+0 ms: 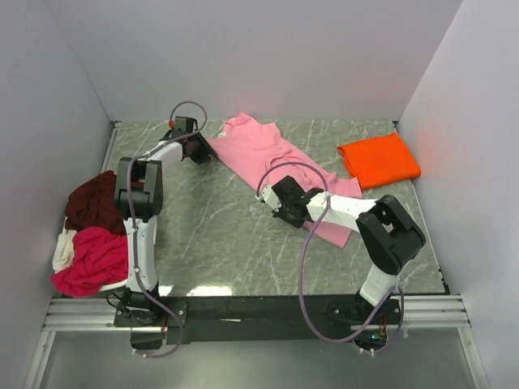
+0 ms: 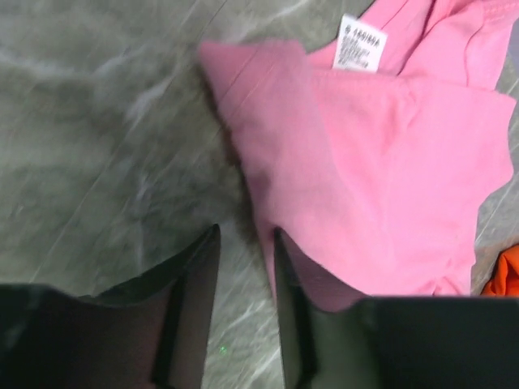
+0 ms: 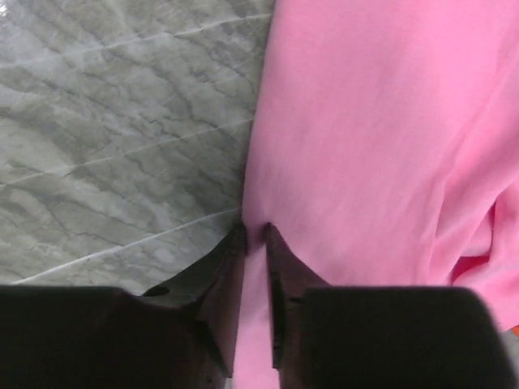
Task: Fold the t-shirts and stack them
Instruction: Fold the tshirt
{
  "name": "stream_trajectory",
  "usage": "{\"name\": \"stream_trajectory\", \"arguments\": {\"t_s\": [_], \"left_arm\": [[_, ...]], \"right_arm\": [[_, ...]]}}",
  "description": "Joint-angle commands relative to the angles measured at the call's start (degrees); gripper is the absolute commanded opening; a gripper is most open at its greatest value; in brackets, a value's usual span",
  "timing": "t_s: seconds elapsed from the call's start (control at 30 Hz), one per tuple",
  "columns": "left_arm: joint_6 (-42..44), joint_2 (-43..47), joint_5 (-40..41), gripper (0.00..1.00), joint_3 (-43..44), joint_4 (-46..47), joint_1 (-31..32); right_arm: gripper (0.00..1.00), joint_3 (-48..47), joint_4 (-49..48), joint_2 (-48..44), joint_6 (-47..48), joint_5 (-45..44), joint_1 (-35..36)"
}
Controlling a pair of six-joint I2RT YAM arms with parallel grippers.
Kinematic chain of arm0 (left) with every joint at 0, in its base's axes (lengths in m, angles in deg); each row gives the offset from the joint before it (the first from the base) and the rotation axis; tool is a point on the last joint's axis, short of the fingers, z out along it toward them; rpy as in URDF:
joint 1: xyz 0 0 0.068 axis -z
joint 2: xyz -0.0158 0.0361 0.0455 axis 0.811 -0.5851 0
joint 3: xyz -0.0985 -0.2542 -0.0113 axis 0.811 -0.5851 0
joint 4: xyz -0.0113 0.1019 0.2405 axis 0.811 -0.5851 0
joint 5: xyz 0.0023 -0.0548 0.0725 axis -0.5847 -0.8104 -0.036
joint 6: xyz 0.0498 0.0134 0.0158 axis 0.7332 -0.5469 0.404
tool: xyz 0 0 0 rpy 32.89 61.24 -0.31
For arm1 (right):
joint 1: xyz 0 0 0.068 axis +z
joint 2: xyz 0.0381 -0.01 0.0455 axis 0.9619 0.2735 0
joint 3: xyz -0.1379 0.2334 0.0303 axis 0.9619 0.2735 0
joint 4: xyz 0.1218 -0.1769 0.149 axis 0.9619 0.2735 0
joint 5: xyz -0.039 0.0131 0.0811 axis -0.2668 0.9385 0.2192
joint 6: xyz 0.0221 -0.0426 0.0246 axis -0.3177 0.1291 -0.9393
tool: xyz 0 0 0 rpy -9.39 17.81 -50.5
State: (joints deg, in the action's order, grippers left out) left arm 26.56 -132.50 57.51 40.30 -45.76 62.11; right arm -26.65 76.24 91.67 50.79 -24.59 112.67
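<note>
A light pink t-shirt (image 1: pixel 268 154) lies spread slantwise across the back middle of the table. My left gripper (image 1: pixel 201 152) is at its far left edge. In the left wrist view that gripper (image 2: pixel 243 239) is open: bare table shows between the fingers, and the right finger rests against the pink cloth (image 2: pixel 381 162). My right gripper (image 1: pixel 270 197) is at the shirt's near left edge. In the right wrist view it (image 3: pixel 251 231) is closed narrowly on the hem of the pink cloth (image 3: pixel 373 121). A bright orange t-shirt (image 1: pixel 379 159) lies folded at the back right.
A heap of crumpled shirts sits at the left edge: dark maroon (image 1: pixel 93 198), magenta-red (image 1: pixel 89 259) and cream (image 1: pixel 62 247). White walls enclose the table on three sides. A white label (image 2: pixel 361 42) shows at the pink shirt's collar.
</note>
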Motion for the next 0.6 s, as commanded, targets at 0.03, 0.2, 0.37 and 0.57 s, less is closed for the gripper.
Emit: {"name": "stream_trajectory", "arguments": {"t_s": [0.03,0.2,0.37,0.57], "left_arm": [[1.72,-4.78,-0.41,0.35,5.66,-3.94,0.16],[6.11,-5.67,-4.18,0.20,8.04,-2.89,-0.19],[9.63,-2.25,-5.94,0.02,5.41,-1.48,-2.64],[14.99,4.24,-13.76,0.18,-1.43,2.11,-6.08]], "right_arm": [[0.19,-3.00,5.78,2.02,-2.48,4.31,2.49],[0.05,-10.47,10.80,5.88,-5.03,11.53,9.42],[0.00,-21.96,14.93,12.12,-6.61,16.63,16.90],[0.31,-27.81,16.43,13.37,-4.52,13.41,18.59]]}}
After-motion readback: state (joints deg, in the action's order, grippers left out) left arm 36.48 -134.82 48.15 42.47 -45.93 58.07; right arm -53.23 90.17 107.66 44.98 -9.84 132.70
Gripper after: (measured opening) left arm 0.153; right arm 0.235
